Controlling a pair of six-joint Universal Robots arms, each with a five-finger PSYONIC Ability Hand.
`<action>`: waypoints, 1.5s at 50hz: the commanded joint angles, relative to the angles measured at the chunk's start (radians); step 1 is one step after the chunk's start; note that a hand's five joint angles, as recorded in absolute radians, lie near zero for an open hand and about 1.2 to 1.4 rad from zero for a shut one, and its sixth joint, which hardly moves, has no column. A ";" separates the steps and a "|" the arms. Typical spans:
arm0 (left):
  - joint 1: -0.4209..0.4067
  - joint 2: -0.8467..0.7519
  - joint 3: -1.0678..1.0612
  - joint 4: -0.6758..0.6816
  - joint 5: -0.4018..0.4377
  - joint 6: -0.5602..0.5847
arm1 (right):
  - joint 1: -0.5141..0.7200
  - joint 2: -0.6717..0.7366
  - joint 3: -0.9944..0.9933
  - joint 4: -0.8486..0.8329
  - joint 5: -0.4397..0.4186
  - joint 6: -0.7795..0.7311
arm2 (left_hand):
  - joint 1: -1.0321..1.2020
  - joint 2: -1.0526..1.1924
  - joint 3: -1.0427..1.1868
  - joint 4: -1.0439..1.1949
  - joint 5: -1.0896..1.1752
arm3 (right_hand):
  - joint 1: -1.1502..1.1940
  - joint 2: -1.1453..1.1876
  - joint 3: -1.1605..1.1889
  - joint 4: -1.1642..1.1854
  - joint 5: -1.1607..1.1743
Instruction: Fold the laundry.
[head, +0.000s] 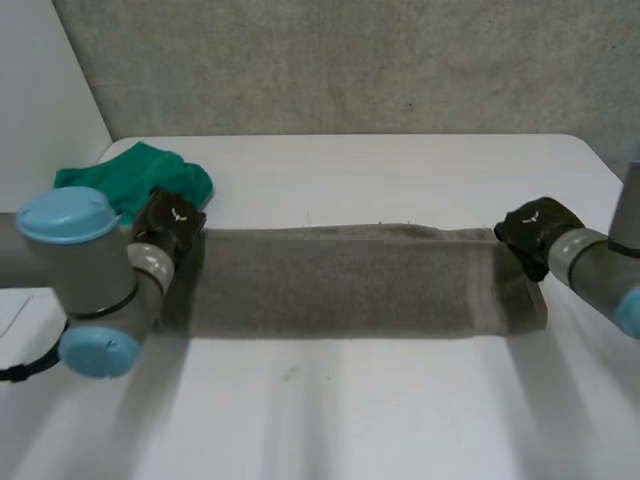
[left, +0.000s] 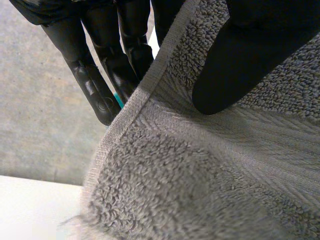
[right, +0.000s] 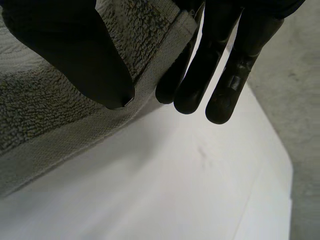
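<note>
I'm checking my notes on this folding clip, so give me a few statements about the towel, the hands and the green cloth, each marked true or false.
1. The left hand pinches an edge of the towel. True.
2. The right hand is open and clear of the towel. False: it pinches the towel's other end between thumb and fingers.
3. A green cloth lies on the table near the left hand. True.
4. The towel is bunched in a heap. False: it stretches long between the two hands.
</note>
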 joint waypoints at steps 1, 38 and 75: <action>-0.004 -0.178 0.208 0.011 0.006 0.012 | 0.032 0.126 -0.137 -0.055 0.069 -0.001 | 0.247 0.199 0.203 0.193 0.253 | 0.412 0.224 0.211 0.205 0.224; -0.047 -0.021 0.026 0.236 0.009 -0.018 | 0.040 -0.132 -0.058 -0.133 0.058 0.198 | -0.974 -1.022 -1.019 -1.029 -0.969 | -0.809 -0.998 -1.011 -1.017 -0.997; -0.088 0.181 -0.272 0.235 0.011 -0.374 | -0.075 -0.035 0.352 -0.383 -0.094 0.203 | -0.974 -1.022 -1.019 -1.029 -0.969 | 0.260 0.071 0.058 0.052 0.072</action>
